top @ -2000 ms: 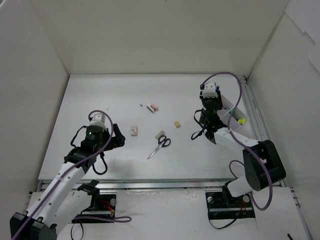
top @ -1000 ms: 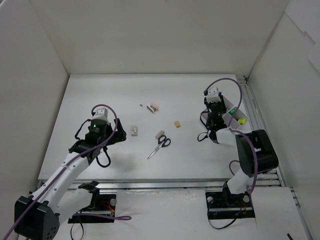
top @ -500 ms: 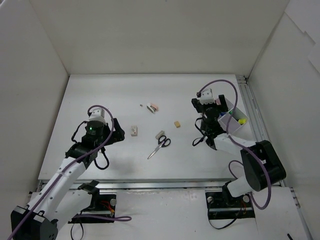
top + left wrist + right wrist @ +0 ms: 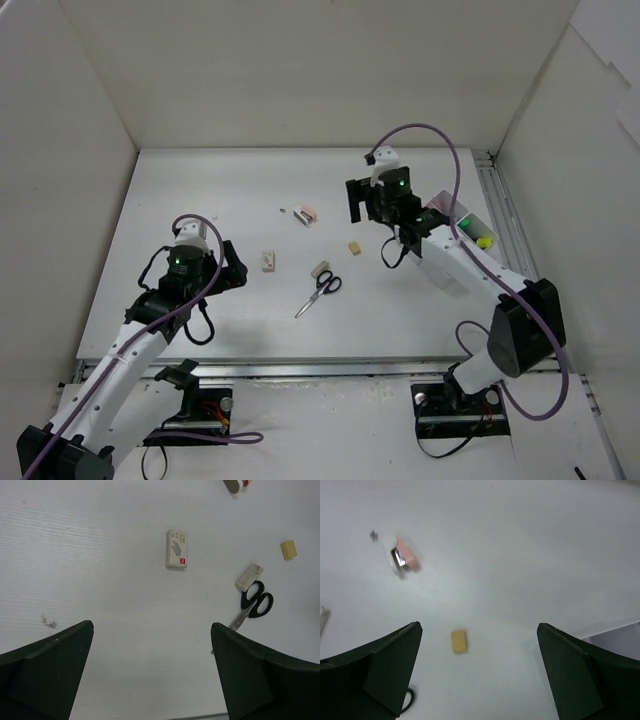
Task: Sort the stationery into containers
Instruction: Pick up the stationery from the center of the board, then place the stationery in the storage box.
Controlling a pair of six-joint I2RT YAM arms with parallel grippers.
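Loose stationery lies mid-table: black-handled scissors (image 4: pixel 322 289) (image 4: pixel 255 605), a small white box of staples, a pale eraser (image 4: pixel 319 269) (image 4: pixel 249 577), a small beige eraser (image 4: pixel 354 247) (image 4: pixel 459 641) and a pink item (image 4: pixel 307 214) (image 4: pixel 402 556). The white container (image 4: pixel 462 238) stands at the right edge with a yellow highlighter (image 4: pixel 484 241) and a green one (image 4: pixel 464 220) inside. My right gripper (image 4: pixel 362 205) (image 4: pixel 479 626) hangs open and empty just beyond the beige eraser. My left gripper (image 4: pixel 233 268) (image 4: pixel 151 629) is open and empty, left of the white staples box.
White walls close in the table on the left, back and right. A metal rail (image 4: pixel 507 235) runs along the right edge beside the container. A small dark speck (image 4: pixel 284 210) lies next to the pink item.
The right arm has swung left from over the container to above the middle of the table, and its jaws have opened. The left arm has barely shifted.
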